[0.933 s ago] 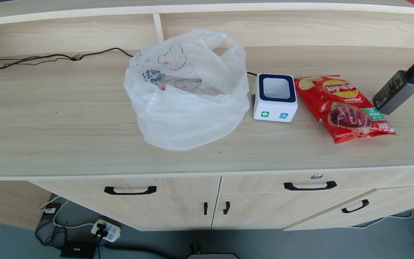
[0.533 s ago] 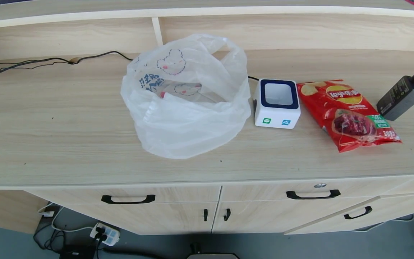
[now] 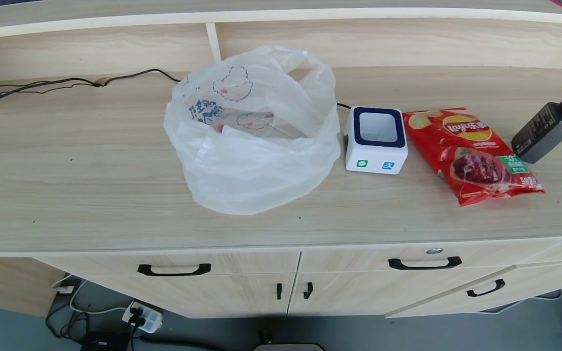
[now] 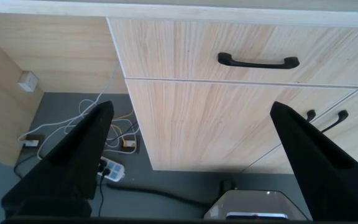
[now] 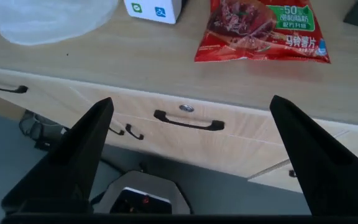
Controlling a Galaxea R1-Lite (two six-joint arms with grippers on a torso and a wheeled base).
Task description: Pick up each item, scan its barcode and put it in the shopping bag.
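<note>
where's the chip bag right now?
In the head view, on the robot's right: the chip bag lies flat on the counter, between the white scanner and the dark bottle.

Open counter (image 3: 66, 165) stretches left of the shopping bag (image 3: 251, 146) and along the front edge, offering wide passage. On the right the scanner (image 3: 376, 141), chip bag (image 3: 473, 156) and bottle (image 3: 547, 127) crowd side by side with narrow gaps, and cables (image 3: 42, 85) trail along the back left.
</note>
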